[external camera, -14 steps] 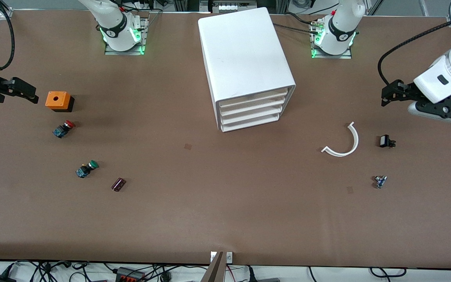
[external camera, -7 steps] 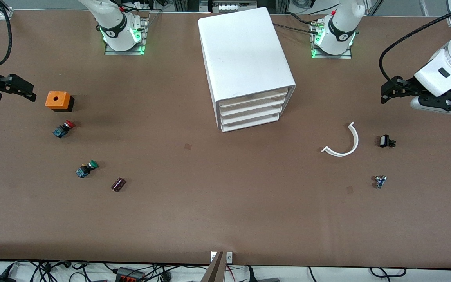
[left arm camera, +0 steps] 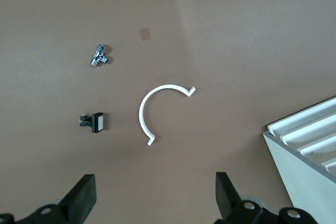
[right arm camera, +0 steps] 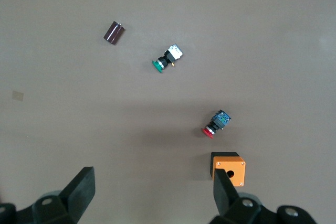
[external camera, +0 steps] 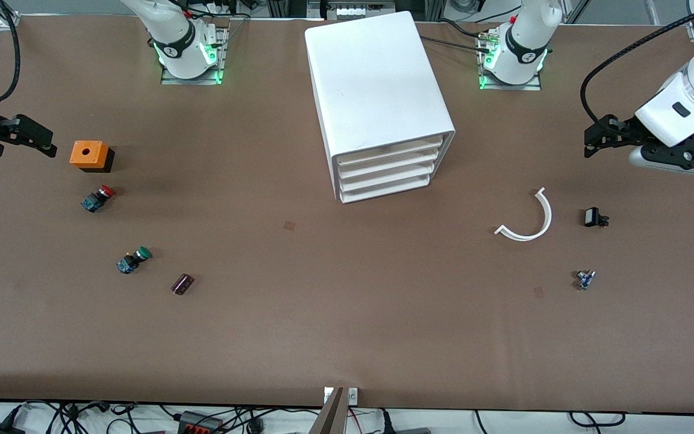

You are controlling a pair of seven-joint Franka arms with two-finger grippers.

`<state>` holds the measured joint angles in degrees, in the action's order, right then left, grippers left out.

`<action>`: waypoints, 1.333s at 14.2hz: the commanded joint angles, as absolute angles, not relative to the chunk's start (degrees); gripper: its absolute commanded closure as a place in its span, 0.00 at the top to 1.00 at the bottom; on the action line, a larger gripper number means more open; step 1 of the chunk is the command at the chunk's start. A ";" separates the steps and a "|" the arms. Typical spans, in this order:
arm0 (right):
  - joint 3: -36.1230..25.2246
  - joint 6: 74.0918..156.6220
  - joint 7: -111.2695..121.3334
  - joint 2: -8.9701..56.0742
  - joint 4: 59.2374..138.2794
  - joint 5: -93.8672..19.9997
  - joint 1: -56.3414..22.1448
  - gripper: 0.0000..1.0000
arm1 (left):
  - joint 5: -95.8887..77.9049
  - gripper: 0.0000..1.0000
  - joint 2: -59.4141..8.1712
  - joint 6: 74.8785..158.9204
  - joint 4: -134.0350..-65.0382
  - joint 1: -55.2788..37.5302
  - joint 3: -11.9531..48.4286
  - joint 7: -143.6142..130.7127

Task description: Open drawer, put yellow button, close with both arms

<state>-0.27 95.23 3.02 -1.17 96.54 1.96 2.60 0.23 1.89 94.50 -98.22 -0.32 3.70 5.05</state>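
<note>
The white cabinet [external camera: 377,90] stands mid-table between the two bases, and its corner shows in the left wrist view [left arm camera: 310,145]. The drawer [external camera: 390,150], uppermost of four, is shut flush like those below it. The yellow button is out of view. My left gripper [external camera: 599,140] hangs open and empty over bare table at the left arm's end; its fingers stand wide apart in the left wrist view [left arm camera: 156,203]. My right gripper [external camera: 32,140] hangs open and empty over the right arm's end, beside an orange box; it also shows in the right wrist view [right arm camera: 152,198].
An orange box [external camera: 89,155] [right arm camera: 228,168], a red-capped button [external camera: 98,198] [right arm camera: 216,124], a green-capped button [external camera: 134,260] [right arm camera: 167,59] and a dark cylinder [external camera: 182,284] lie toward the right arm's end. A white curved strip [external camera: 528,220] [left arm camera: 157,106], a black switch [external camera: 594,217] and a metal fitting [external camera: 585,279] lie toward the left arm's end.
My left gripper has shifted slightly toward the bases' side of the table; both grippers are still open. Nothing on the table has moved.
</note>
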 commanded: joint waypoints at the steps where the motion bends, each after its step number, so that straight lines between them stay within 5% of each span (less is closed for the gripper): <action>1: -0.09 96.15 3.34 -2.11 97.65 1.05 2.72 1.00 | -0.44 1.00 1.49 92.55 -96.42 -0.53 3.16 5.27; 19: 0.00 97.56 3.78 -1.41 97.73 1.49 2.20 1.00 | -0.35 1.00 1.49 92.46 -96.24 -0.61 3.87 4.75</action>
<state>-0.02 96.50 3.13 -0.84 96.86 1.86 2.07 0.23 1.89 93.76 -97.68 -0.58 3.88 5.04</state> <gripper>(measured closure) 0.000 0.000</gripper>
